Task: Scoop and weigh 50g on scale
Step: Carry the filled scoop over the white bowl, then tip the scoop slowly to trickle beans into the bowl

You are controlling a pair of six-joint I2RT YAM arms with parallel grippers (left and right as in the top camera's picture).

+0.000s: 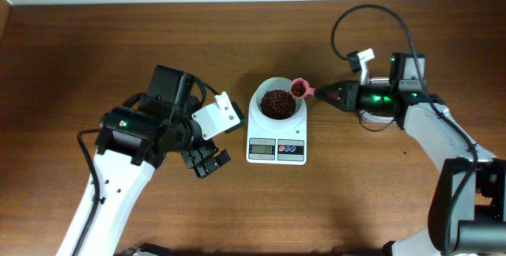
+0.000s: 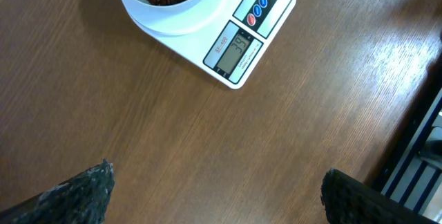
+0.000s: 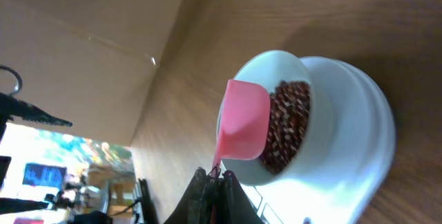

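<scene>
The white scale (image 1: pixel 277 147) sits mid-table with its grey display (image 2: pixel 235 51) lit. On it stands a round white bowl (image 1: pixel 262 98) holding a heap of dark reddish-brown beans (image 1: pixel 277 103). My right gripper (image 1: pixel 330 93) is shut on the handle of a pink spoon (image 1: pixel 299 89), whose cup holds a few beans and hovers at the bowl's right rim. In the right wrist view the pink spoon (image 3: pixel 243 120) hangs tilted over the bowl (image 3: pixel 324 92) and the beans (image 3: pixel 286 124). My left gripper (image 1: pixel 207 161) stands open and empty over bare wood, left of the scale (image 2: pixel 207 34).
The table's near edge and a dark frame (image 2: pixel 421 134) show at the right of the left wrist view. The left arm's bulky black and white body (image 1: pixel 158 122) lies left of the scale. A black cable (image 1: pixel 371 19) loops above the right arm.
</scene>
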